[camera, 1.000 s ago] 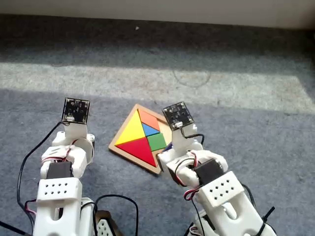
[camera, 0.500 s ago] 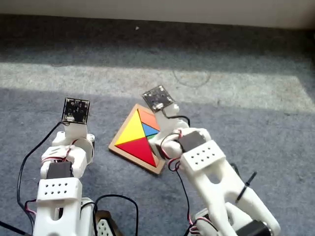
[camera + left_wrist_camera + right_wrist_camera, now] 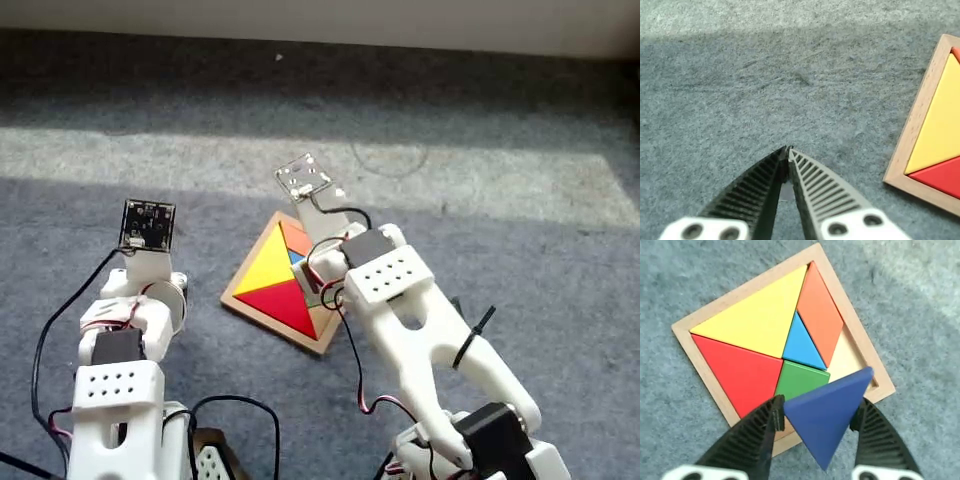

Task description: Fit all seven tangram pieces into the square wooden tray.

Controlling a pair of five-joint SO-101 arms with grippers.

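Gripped the blue triangle (image 3: pixel 825 412) in the right gripper (image 3: pixel 820 402) above the tray (image 3: pixel 853 319), with the left gripper (image 3: pixel 788 150) shut empty; likely needed turning and lowering it into a bare gap (image 3: pixel 847 360)

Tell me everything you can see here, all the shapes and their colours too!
Carpet: one, grey, under everything.
Wooden tray: one, light brown, on the carpet, with two bare gaps.
Yellow triangle: one, big, in the tray.
Red triangle: one, big, in the tray beside the yellow one.
Orange parallelogram: one, in the tray along an edge.
Light blue triangle: one, small, in the tray's middle.
Green square: one, in the tray beside the red triangle.
Dark blue triangle: one, gripped over the tray.
Left end effector: one, black, shut, over carpet beside the tray.
Right end effector: one, black, holding the dark blue triangle.
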